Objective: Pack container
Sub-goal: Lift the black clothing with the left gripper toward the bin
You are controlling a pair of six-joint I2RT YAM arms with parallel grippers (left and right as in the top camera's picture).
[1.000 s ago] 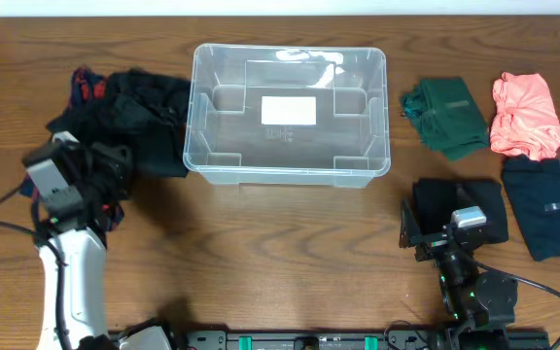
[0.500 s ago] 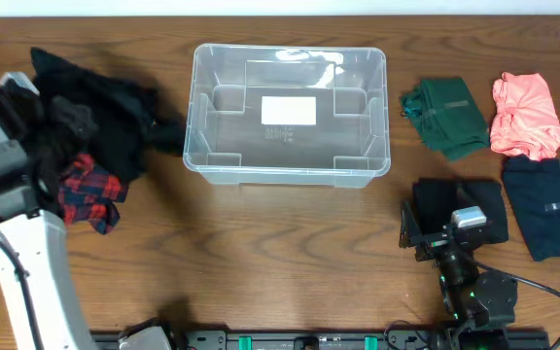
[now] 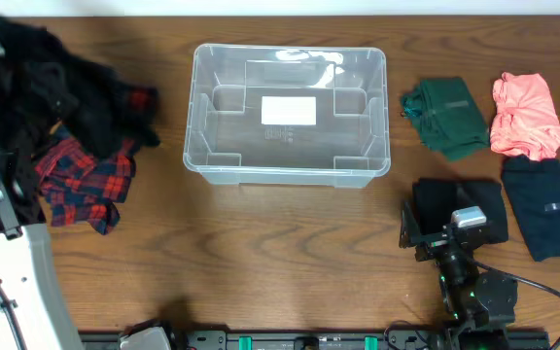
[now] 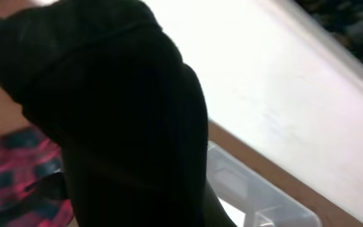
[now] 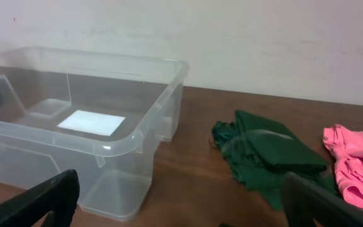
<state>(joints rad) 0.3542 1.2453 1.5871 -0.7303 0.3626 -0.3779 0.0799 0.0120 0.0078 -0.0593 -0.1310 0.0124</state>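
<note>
We see the container [image 3: 231, 160] upright on the worktop [image 3: 261, 272], rear ctr, w/ nothing in it but the white label [image 3: 288, 111] on its floor. The L arm [image 3: 13, 282] stands at the far-left edge. A black garment [image 3: 61, 73] bunches over its top end and hides the L hand, which is closed tight on that garment; the cloth fills most of the L wrist view. We can't see the fingers themselves. A red-black plaid cloth [image 3: 78, 185] shows under the black one, left of the container & apart from it. The R hand [image 5: 178, 186] sits front right, jaws spread fully, holding nothing, facing the container. A folded black cloth [image 3: 479, 199] lies beneath it. Further right: 1 green garment [image 3: 447, 119], 1 pink garment [image 3: 526, 117], 1 navy garment [image 3: 544, 209], all apart from the container.
</note>
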